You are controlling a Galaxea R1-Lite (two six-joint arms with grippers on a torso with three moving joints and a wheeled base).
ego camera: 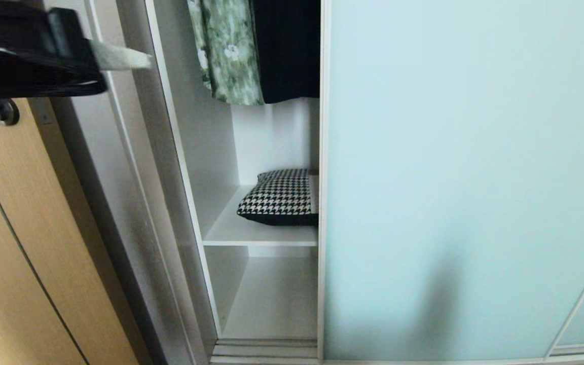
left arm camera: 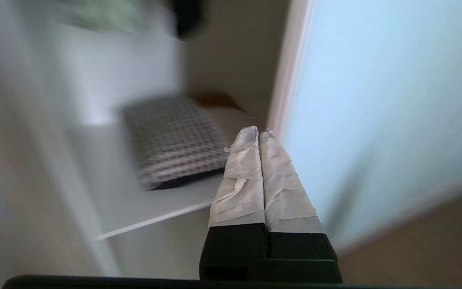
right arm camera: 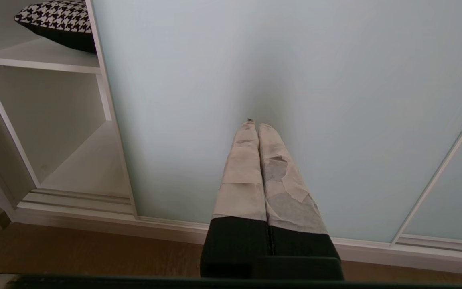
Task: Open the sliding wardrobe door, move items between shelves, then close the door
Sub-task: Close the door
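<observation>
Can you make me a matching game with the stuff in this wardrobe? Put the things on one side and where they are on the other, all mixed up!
Things:
1. cushion
2. green floral garment
3. sliding door
4. left gripper

Places:
A. hanging above the shelves
B. raised at the upper left, outside the wardrobe
C. lying on the upper shelf
D. covering the wardrobe's right part

Pairs: 1-C, 2-A, 3-D, 4-B

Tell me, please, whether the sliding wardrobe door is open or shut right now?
Partly open. The sliding wardrobe door leaves a gap on the left, exposing the cushion on its shelf and the hanging garments.
</observation>
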